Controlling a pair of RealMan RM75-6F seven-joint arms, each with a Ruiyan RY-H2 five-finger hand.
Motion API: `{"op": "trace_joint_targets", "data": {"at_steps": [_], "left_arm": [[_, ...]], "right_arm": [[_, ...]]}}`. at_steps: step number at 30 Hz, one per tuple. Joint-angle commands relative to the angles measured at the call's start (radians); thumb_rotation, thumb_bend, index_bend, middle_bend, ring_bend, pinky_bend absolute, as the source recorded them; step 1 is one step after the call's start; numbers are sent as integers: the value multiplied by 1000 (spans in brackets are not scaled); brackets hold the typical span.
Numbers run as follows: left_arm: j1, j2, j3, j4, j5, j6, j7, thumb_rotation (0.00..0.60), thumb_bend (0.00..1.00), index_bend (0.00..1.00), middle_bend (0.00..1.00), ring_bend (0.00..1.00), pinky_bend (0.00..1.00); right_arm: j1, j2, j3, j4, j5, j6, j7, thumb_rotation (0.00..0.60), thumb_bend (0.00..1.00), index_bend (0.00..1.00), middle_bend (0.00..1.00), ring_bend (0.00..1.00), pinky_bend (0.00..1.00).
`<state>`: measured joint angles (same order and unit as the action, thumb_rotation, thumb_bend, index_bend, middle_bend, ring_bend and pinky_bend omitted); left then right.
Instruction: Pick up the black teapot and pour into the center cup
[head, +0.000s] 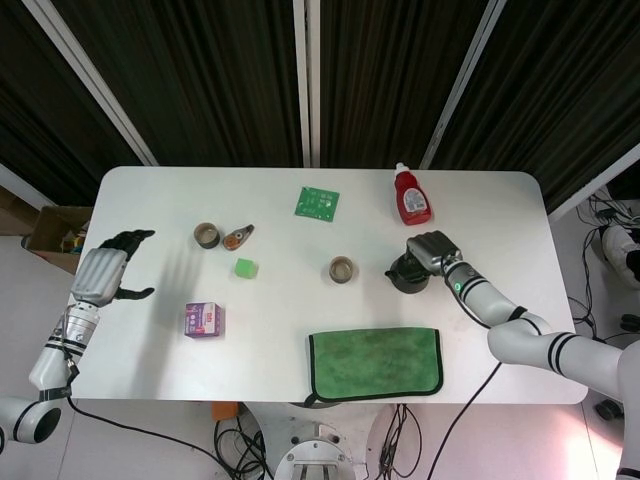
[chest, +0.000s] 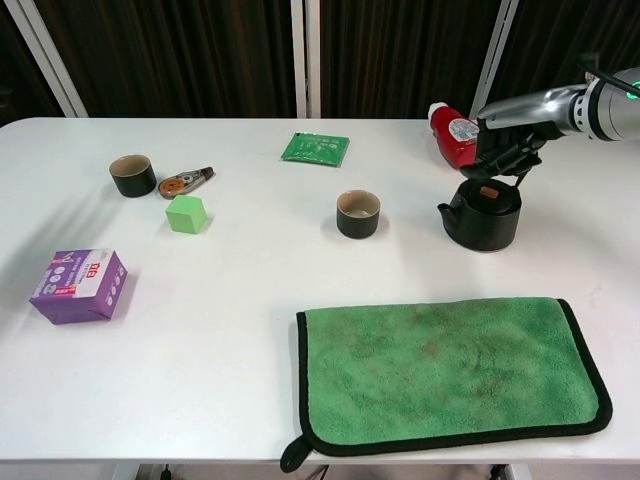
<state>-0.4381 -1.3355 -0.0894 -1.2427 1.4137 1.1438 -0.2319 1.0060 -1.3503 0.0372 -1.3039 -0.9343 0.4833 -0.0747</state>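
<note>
Right hand (head: 433, 248) over black teapot (head: 405, 273)

white tabletop (chest: 240, 330) with rounded corners, matte surface. items resting directly on it, noted in the chest view: black teapot (chest: 482, 214) at right, standing upright; red bottle (chest: 455, 136) lying behind the teapot near the far edge; center cup (chest: 357, 213) to the left of the teapot, apart from it, upright; green packet (chest: 315, 148) flat near the far edge; second dark cup (chest: 132, 175) at far left, with a small tape dispenser (chest: 185, 181) just beside it; green cube (chest: 186, 213) in front of the dispenser; purple box (chest: 79, 286) near the left front; green cloth (chest: 448, 370) with black trim, spread flat at the front right.
</note>
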Motion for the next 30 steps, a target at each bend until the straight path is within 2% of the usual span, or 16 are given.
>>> {"op": "trace_joint_targets", "data": {"at_steps": [1, 8, 30], "left_arm": [[-1, 0, 0, 1, 0, -1, -1, 600, 0, 161, 163, 153, 281], [-3, -4, 2, 6, 1, -6, -3, 600, 0, 167, 163, 153, 281], [-5, -12, 4, 16, 2, -11, -10, 600, 0, 183, 163, 153, 281]], "right_arm": [[1, -2, 1, 3, 3, -3, -2, 338, 509, 946, 920, 821, 477], [4, -8, 3, 11, 8, -12, -7, 454, 596, 948, 924, 824, 477], [-2, 16, 22, -21, 14, -5, 3, 578, 642, 982, 954, 857, 550]]}}
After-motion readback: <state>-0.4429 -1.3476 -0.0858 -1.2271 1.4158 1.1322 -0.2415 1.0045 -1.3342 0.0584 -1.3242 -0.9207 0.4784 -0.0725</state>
